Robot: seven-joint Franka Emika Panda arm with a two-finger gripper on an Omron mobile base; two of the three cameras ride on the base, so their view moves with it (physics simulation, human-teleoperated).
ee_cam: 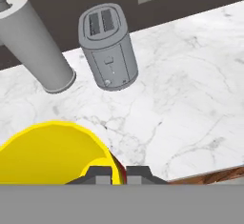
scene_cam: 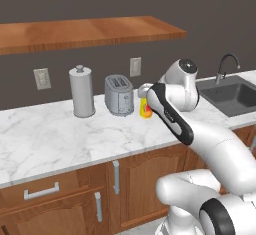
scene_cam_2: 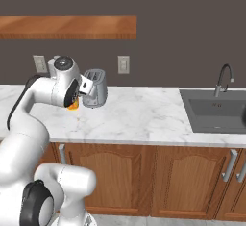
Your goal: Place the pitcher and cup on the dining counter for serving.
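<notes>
My marble counter (scene_cam: 60,139) stretches across all three views, the biggest thing before me, with wood cabinets (scene_cam: 140,179) under it and a long wooden shelf (scene_cam: 85,31) on the wall above. At three o'clock in both base views the dark sink (scene_cam_2: 216,112) sits sunk into the stone with its curved faucet (scene_cam_2: 223,78) behind it.

Next in size, the tall grey canister (scene_cam: 82,91) stands upright at about ten o'clock from my hand in the hand view, and the grey toaster (scene_cam: 119,95) stands at twelve o'clock, just beside the canister but apart from it. Both are close ahead of my hand, between me and the wall outlets (scene_cam: 135,66).

The cup (ee_cam: 52,154), yellow with a red mark, is at seven o'clock in the hand view, its open rim filling that corner. In the left base view it shows just right of the toaster, near it.

My gripper (ee_cam: 120,173) is clamped on the cup's rim, fingers pinched together over the wall.
</notes>
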